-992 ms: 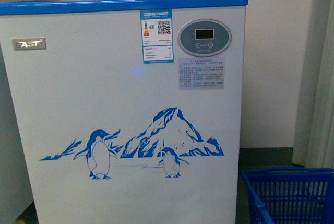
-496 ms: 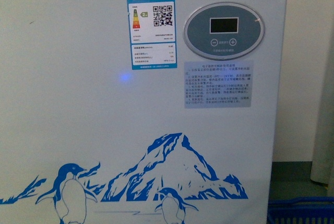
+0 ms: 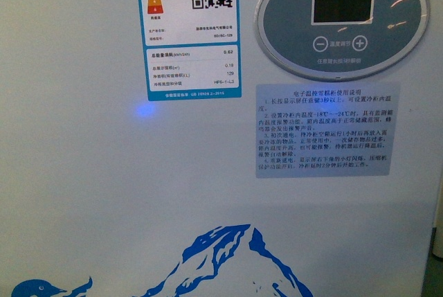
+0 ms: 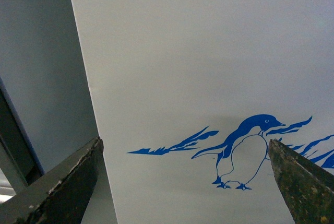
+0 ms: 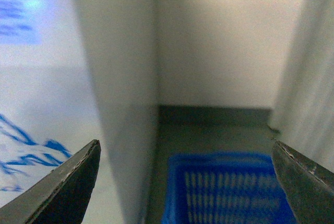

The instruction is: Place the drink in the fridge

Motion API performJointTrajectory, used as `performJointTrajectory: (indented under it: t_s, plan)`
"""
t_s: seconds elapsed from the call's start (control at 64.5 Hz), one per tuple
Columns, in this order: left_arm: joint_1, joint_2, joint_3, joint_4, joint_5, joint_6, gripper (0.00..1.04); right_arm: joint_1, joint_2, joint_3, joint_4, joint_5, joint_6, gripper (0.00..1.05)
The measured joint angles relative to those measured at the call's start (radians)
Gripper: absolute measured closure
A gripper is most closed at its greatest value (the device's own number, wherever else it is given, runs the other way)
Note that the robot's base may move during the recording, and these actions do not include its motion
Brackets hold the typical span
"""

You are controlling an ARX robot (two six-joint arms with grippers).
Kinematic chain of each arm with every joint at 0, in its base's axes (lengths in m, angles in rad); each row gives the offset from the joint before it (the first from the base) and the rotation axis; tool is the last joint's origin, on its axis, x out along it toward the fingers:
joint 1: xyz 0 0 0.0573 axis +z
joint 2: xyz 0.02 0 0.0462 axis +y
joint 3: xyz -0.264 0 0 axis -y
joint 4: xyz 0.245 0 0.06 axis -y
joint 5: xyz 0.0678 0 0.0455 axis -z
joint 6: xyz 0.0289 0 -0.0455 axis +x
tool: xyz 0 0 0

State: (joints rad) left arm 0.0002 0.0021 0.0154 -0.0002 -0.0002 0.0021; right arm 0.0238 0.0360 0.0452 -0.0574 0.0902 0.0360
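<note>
Nose to the fridge (image 3: 104, 193), left gripper (image 4: 183, 145) and right gripper (image 5: 185, 145) gape empty; best back off and locate the unseen drink

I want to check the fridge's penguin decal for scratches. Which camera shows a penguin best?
The left wrist view: a whole penguin stands sharp on the fridge front. The front view catches only a penguin's head at its bottom edge; the right wrist view shows just blurred blue streaks.
</note>
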Motion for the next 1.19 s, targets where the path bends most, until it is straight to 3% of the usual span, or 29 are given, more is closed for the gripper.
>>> performJointTrajectory:
  t_s: [0.093, 0.14, 0.248, 0.31, 0.419, 0.651, 0.946, 1.194]
  plan:
    - [0.000, 0.000, 0.000, 0.000, 0.000, 0.000, 0.08, 0.018, 0.145, 0.065, -0.129, 0.169, 0.076, 0.07]
    - [0.000, 0.000, 0.000, 0.000, 0.001, 0.000, 0.08, -0.010, 0.235, 0.083, -0.124, 0.184, 0.087, 0.07]
    - [0.000, 0.000, 0.000, 0.000, 0.000, 0.000, 0.08, -0.173, 0.541, 0.142, 0.031, 0.035, 0.066, 0.07]
    - [0.000, 0.000, 0.000, 0.000, 0.000, 0.000, 0.08, -0.315, 0.785, 0.227, 0.168, -0.066, 0.013, 0.07]
    - [0.000, 0.000, 0.000, 0.000, 0.000, 0.000, 0.08, -0.451, 1.171, 0.346, 0.343, -0.122, -0.111, 0.07]
    - [0.000, 0.000, 0.000, 0.000, 0.000, 0.000, 0.08, -0.503, 1.637, 0.449, 0.482, -0.135, -0.194, 0.07]
    - [0.000, 0.000, 0.000, 0.000, 0.000, 0.000, 0.08, -0.521, 2.190, 0.596, 0.698, -0.050, -0.272, 0.07]
    - [0.000, 0.000, 0.000, 0.000, 0.000, 0.000, 0.08, -0.550, 2.495, 0.754, 0.755, 0.032, -0.358, 0.07]
